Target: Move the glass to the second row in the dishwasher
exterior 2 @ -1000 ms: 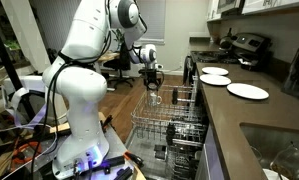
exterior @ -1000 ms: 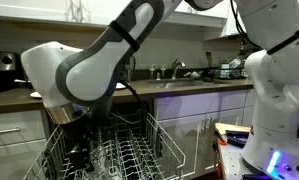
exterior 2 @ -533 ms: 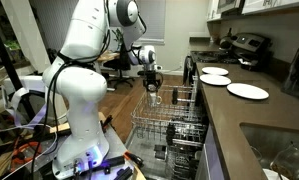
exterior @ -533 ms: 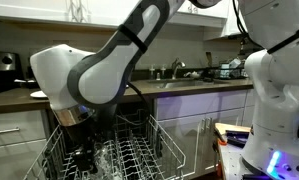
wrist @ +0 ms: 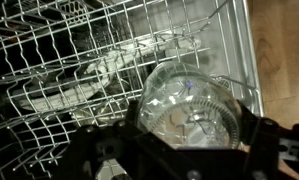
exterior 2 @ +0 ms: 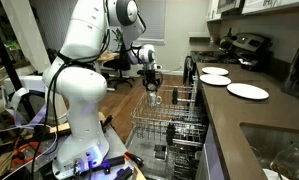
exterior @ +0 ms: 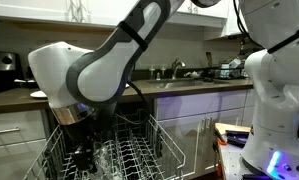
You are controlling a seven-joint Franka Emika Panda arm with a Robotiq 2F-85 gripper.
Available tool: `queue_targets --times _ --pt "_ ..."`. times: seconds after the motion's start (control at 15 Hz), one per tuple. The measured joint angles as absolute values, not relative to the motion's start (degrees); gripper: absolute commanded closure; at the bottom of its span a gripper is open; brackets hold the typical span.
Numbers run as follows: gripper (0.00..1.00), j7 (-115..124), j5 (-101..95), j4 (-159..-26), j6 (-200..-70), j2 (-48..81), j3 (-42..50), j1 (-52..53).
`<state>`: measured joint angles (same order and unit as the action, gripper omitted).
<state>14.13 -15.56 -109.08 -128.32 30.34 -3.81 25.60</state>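
The glass (wrist: 189, 108) is a clear tumbler, seen large in the wrist view between my gripper's (wrist: 184, 135) black fingers, which are shut on its sides. In an exterior view the glass (exterior 2: 155, 97) hangs under the gripper (exterior 2: 152, 88) just above the far end of the dishwasher's silver wire rack (exterior 2: 169, 125). In an exterior view the gripper (exterior: 84, 155) is low among the rack's tines (exterior: 129, 155), and the glass (exterior: 101, 158) shows only faintly beside it. The rack wires (wrist: 79, 60) fill the wrist view below the glass.
Three white plates (exterior 2: 229, 82) lie on the dark countertop (exterior 2: 259, 115) beside the rack. The robot's white base (exterior 2: 79, 110) stands next to the pulled-out rack. White cabinet drawers (exterior: 14, 135) flank the rack. A wooden floor (wrist: 284, 50) shows beyond the rack's edge.
The arm has shifted slightly between one second ago and now; the gripper stays low over the rack with the glass still held.
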Motion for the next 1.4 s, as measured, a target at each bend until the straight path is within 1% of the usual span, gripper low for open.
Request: queue_targets --times 1.0,1.4 --pt "0.37 18.32 -20.26 -112.26 -129.75 28.64 -3.85 25.73" --pt "0.37 18.32 -23.95 -112.99 -136.28 31.56 -1.63 25.05"
